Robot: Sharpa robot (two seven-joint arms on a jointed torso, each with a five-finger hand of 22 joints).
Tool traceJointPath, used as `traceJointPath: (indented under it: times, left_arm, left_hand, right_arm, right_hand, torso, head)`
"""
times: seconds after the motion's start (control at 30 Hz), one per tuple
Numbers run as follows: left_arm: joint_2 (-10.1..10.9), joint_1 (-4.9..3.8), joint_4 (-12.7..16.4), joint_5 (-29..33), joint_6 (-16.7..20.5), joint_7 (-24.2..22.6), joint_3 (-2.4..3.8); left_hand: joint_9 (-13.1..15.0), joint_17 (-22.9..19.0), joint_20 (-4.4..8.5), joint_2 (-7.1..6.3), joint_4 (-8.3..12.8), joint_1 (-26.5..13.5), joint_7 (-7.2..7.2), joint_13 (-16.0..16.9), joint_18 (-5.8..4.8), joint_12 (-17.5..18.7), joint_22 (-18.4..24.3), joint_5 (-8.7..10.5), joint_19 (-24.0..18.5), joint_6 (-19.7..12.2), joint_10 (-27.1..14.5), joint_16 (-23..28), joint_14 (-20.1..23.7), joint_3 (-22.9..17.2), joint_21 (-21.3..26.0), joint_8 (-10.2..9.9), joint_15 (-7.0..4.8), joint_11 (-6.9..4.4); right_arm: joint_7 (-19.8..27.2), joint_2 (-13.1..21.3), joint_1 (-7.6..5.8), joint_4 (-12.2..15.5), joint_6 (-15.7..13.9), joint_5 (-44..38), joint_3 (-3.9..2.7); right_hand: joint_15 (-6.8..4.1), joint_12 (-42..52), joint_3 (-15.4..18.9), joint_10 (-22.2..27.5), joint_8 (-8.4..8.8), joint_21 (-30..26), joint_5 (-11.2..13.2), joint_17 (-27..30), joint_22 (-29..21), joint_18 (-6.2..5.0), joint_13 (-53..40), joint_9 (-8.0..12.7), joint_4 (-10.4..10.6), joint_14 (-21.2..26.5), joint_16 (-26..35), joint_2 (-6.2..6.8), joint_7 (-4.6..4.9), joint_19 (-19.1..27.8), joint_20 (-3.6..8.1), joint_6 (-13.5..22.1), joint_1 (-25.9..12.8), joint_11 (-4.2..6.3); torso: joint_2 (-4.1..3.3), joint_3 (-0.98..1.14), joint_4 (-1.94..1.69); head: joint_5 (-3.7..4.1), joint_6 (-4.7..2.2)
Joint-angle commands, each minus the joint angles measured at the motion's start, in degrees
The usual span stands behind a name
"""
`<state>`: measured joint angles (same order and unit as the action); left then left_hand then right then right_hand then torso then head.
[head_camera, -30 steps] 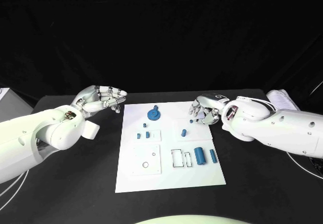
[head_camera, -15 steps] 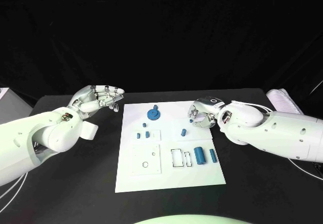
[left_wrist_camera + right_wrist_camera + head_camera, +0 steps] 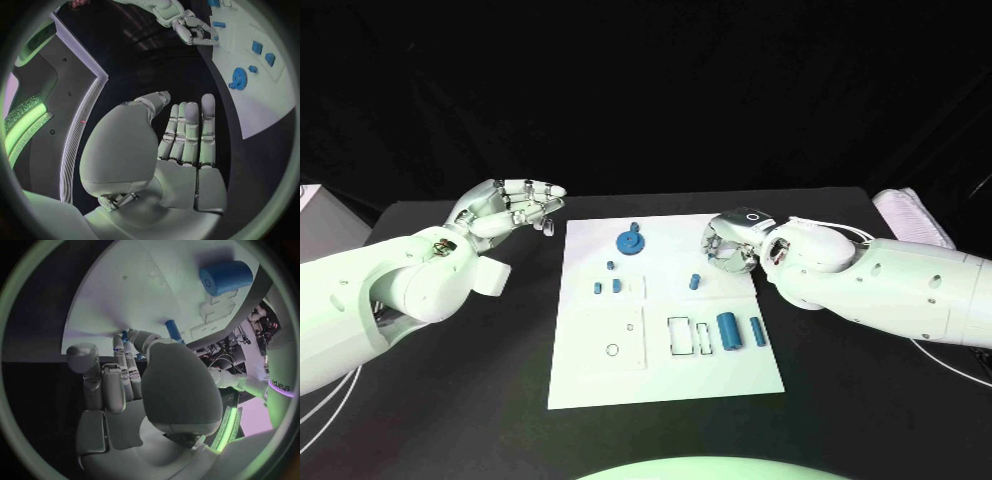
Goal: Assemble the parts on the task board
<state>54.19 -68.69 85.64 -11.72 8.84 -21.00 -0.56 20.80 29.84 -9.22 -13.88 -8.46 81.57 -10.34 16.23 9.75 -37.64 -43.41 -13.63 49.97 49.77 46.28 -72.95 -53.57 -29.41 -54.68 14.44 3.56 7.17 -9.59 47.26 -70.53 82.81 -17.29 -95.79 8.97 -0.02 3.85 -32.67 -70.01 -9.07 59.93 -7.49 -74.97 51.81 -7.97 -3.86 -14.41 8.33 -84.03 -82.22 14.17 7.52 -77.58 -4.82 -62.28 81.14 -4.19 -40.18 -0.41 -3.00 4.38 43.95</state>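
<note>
Near row: a stout cylinder (image 3: 727, 331) and a thin rod (image 3: 757, 333) lie on the board (image 3: 661, 385), side by side, long axes running away from me, just right of an outlined slot (image 3: 679, 338).
Mid row: two small pegs (image 3: 607, 288) sit left of centre; a short peg (image 3: 694, 283) stands right of centre.
My right hand (image 3: 736, 246): it hovers over the board's right edge, just beyond the short peg, fingers curled downward; I cannot tell whether anything is pinched in them.
Key relation: the short peg lies just toward me and a little left of my right hand. From my right wrist I see a blue peg (image 3: 172, 331) close beside my fingertips (image 3: 129, 337), its axis slanted, though I cannot tell if they touch.
Nearer hand: I judge the right one; it is close to every part on that side.
Far row: the gear (image 3: 630, 243) lies flat near the board's far edge, between my two hands.
My left hand (image 3: 511, 208): off the board, beyond its far left corner, well apart from the parts, fingers loosely apart and holding nothing.
</note>
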Motion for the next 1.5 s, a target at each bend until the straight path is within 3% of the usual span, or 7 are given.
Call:
traceJointPath:
  times: [0.03,0.43,0.63,0.9,1.5]
  left_arm:
    - [-0.07,0.0,0.09,0.51,0.3,-0.72,0.04]
    - [0.05,0.0,-0.02,0.48,0.52,-0.15,0.04]
    - [0.07,0.0,-0.1,0.32,0.72,0.04,0.04]
    - [0.01,0.0,-0.26,0.15,0.87,0.15,0.04]
    - [-0.09,0.0,-0.8,0.1,1.25,0.27,0.04]
  left_hand:
    - [0.04,0.09,0.09,0.36,0.04,0.34,0.05,-0.05,0.84,0.38,0.05,-0.06,0.28,-0.43,0.34,-0.36,-0.38,0.22,0.27,0.26,-0.12,-0.04]
    - [0.03,0.11,0.1,0.45,0.05,0.46,-0.01,-0.13,0.84,0.42,0.05,-0.08,0.39,-0.49,0.35,-0.41,-0.46,0.2,0.25,0.26,-0.11,-0.02]
    - [0.02,0.15,0.11,0.53,0.12,0.65,-0.05,-0.22,0.83,0.46,0.05,-0.1,0.52,-0.54,0.38,-0.51,-0.59,0.18,0.22,0.28,-0.11,0.0]
    - [0.02,0.22,0.13,0.61,0.26,0.95,-0.07,-0.34,0.83,0.51,0.03,-0.12,0.66,-0.55,0.42,-0.64,-0.74,0.15,0.16,0.33,-0.11,0.01]
    - [-0.04,0.24,0.11,0.5,0.24,0.97,-0.2,-0.57,0.8,0.78,0.02,-0.11,0.75,-0.81,0.07,-0.71,-0.77,0.27,0.15,0.26,-0.02,0.16]
  right_arm:
    - [-0.16,-0.4,0.17,-0.31,1.65,-0.72,0.06]
    - [-1.12,-1.34,0.57,-0.82,3.14,-1.61,0.1]
    - [-2.76,-1.41,0.69,-0.68,2.84,-3.37,0.11]
    - [-4.32,-1.33,0.77,-0.09,-1.25,-5.14,0.11]
    - [-3.97,-0.18,0.59,2.33,-9.52,-5.3,-0.04]
  right_hand:
    - [-0.04,-0.18,-0.63,-0.43,-0.29,0.37,0.34,-4.26,0.36,1.21,0.07,-0.13,-0.1,-3.97,-0.35,-0.59,0.04,-0.3,0.06,-0.33,0.03,-0.14]
    - [-0.35,-0.05,-3.09,-1.66,-1.49,1.66,-0.28,-4.47,2.07,1.28,0.02,-1.34,-1.88,-3.94,-0.83,-1.78,-0.29,-0.01,0.24,-1.3,-0.25,0.24]
    - [-0.79,-0.02,-5.34,-3.26,-2.5,2.9,-2.05,-4.52,3.6,1.35,-0.03,-2.57,-4.91,-3.92,-1.08,-2.49,-0.4,0.2,0.7,-1.74,0.45,0.6]
    - [-1.11,-0.04,-6.93,-4.67,-3.32,4.41,-2.18,-4.39,5.49,1.52,-0.1,-3.68,-7.0,-3.86,-1.18,-2.55,-0.57,0.33,0.89,-2.22,-0.29,0.92]
    - [-1.29,-0.03,-7.49,-5.37,-3.73,5.54,-2.01,-4.64,6.95,1.72,-0.13,-4.27,-7.85,-3.9,-1.44,-2.56,-0.66,0.16,0.86,-2.48,-0.96,1.08]
  torso:
    - [0.01,0.01,0.02]
    - [0.03,-0.01,0.02]
    - [0.09,-0.04,0.08]
    - [0.13,0.0,0.09]
    - [0.11,-0.01,0.15]
  head:
    - [0.01,0.06]
    - [-0.01,0.48]
    - [0.03,0.49]
    - [0.19,0.4]
    - [0.2,0.25]
